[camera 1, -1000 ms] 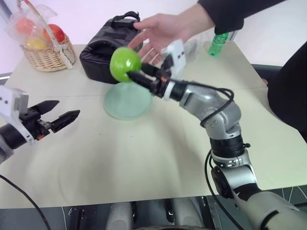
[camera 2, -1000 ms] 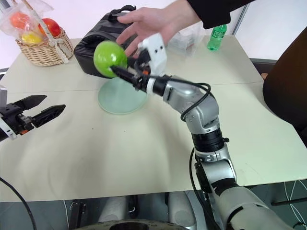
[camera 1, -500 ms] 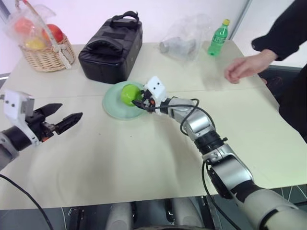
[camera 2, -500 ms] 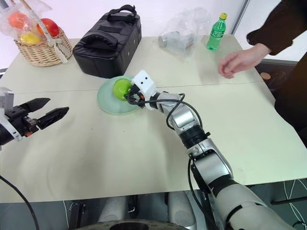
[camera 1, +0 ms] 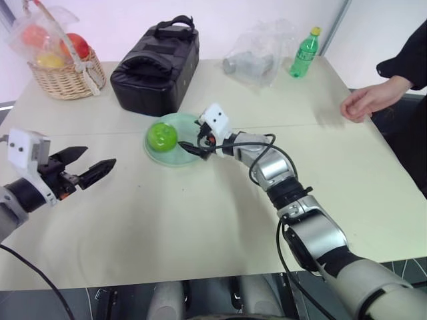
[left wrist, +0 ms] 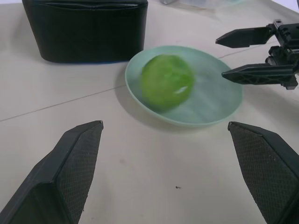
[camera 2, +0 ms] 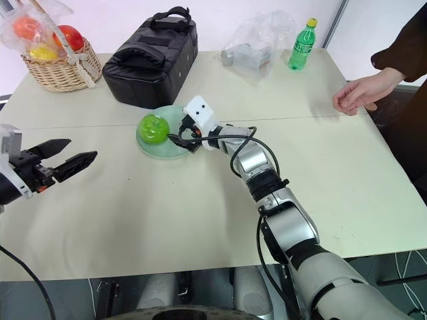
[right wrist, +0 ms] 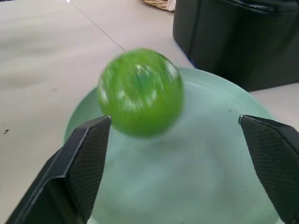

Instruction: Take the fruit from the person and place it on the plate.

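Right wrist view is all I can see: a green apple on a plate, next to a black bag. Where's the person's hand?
Observer: The person's hand is far from the apple, by the right edge of the table.
Operator: Where's my other arm?
Observer: The left gripper hovers over the table left of the plate, fingers open, pointing toward it.
Operator: Any other fruit around?
Observer: Yes, wrapped fruits in a wicker basket at the far left corner.
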### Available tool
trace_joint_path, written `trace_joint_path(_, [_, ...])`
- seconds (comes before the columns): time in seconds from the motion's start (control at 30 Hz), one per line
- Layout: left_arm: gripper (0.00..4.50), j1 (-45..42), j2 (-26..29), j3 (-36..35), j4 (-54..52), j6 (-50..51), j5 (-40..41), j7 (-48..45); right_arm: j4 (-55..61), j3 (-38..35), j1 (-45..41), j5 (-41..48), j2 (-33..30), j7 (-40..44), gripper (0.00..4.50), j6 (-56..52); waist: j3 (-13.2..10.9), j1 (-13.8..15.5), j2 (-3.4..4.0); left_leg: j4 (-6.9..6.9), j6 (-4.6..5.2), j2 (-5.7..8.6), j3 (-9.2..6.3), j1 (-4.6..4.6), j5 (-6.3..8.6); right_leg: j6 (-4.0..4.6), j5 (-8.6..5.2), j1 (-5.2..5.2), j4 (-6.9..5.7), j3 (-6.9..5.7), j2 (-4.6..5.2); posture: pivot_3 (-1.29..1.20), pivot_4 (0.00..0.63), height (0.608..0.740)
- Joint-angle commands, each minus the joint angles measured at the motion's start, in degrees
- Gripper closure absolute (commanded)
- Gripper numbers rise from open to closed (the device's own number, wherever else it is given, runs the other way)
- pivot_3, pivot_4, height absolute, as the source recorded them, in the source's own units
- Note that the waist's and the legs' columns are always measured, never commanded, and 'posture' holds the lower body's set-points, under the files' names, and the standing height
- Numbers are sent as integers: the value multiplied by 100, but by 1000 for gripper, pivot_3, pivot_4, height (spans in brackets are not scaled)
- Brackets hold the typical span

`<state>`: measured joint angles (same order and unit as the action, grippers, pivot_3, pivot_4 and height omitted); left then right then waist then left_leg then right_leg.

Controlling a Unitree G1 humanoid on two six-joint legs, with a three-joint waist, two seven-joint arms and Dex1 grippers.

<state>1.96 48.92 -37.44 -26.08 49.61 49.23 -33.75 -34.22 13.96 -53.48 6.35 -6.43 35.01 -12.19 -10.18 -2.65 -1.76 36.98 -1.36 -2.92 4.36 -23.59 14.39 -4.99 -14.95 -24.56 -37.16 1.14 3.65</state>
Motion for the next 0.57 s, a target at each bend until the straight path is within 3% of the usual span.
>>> trace_joint_path(0.03, [0,-97,38,-138,-97,-121,-6,49,522,-403,-245,51,-163,-139,36,-66,0,7,0,0,0,0,0,0,0,1,-1,0,0,0,1,0,150,740])
trace_joint_path(0.27, [0,-586,-447,-66,362,-708,-626,863,1793,-1369,134,397,-947,-391,36,-604,-1,24,1,1,0,2,0,-2,0,0,0,1,2,0,9,0,150,740])
trace_joint_path(0.57, [0,-331,-1438,281,683,-1566,-1436,1320,2513,-2529,1680,581,-1882,-773,36,-618,2,25,-3,1,1,9,8,-2,0,-3,2,6,9,1,5,0,150,740])
